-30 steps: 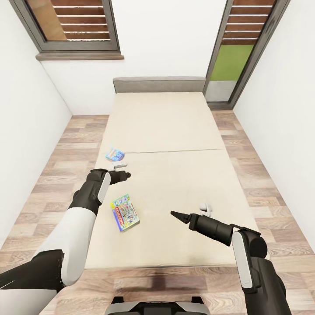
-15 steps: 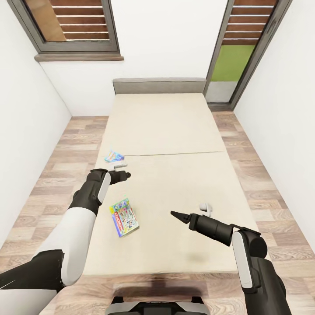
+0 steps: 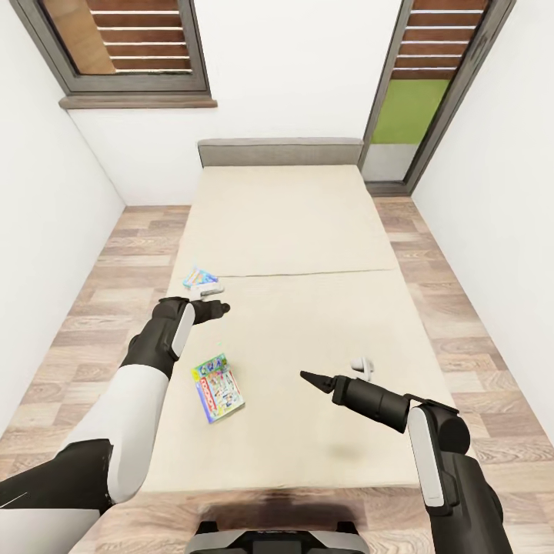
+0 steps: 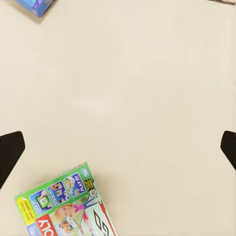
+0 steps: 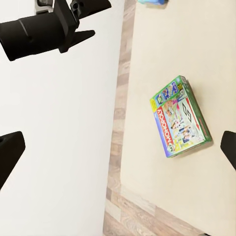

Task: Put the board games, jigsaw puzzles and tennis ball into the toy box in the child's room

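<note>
On the wide beige bed [image 3: 308, 231] I see 2 flat printed board games [image 3: 219, 388]; both my grippers, left gripper [image 3: 220, 308] and right gripper [image 3: 308, 377], hover spread apart

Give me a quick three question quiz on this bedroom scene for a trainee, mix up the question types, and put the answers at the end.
1. True or false: both board games lie on the bed.
2. Which game lies nearer the headboard? A: the green game box. B: the small blue game box.
3. Fill in: the left claw hangs over the bed and holds ____.

Key: 1 true; 2 B; 3 nothing.
</note>
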Robot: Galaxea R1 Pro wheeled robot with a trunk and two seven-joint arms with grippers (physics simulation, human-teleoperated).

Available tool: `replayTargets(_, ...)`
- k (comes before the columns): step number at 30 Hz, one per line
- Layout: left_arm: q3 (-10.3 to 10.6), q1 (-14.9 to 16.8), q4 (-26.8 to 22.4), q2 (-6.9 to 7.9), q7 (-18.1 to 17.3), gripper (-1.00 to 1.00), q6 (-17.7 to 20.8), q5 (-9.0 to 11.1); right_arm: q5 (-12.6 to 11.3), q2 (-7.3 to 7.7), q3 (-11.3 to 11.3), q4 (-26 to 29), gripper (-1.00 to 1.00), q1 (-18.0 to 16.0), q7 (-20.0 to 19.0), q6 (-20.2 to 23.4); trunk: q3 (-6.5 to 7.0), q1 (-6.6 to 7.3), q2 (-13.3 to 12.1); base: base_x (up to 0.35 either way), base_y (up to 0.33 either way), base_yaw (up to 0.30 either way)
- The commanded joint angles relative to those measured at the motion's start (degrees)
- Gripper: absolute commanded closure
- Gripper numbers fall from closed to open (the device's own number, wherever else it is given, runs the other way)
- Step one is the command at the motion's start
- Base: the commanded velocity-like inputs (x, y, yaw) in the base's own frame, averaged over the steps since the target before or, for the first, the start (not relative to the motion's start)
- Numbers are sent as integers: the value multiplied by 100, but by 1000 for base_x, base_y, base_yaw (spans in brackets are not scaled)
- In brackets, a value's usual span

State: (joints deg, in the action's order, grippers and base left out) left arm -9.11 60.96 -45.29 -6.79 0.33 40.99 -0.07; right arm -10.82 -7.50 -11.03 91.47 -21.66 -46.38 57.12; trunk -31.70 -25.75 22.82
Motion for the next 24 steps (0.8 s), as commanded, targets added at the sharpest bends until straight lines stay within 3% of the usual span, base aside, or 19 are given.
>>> replayTargets(1,-21,4,-7,-6,3,-100,27,1,10,-5,-13,2,-100,-5,-29,28,-8,-3,9,23,0,0)
replayTargets(24,-31,4,-5,-6,-14,-100,4,6,2,-5,-13,2,-100,-5,-29,21,-28,-3,9,3,0,0)
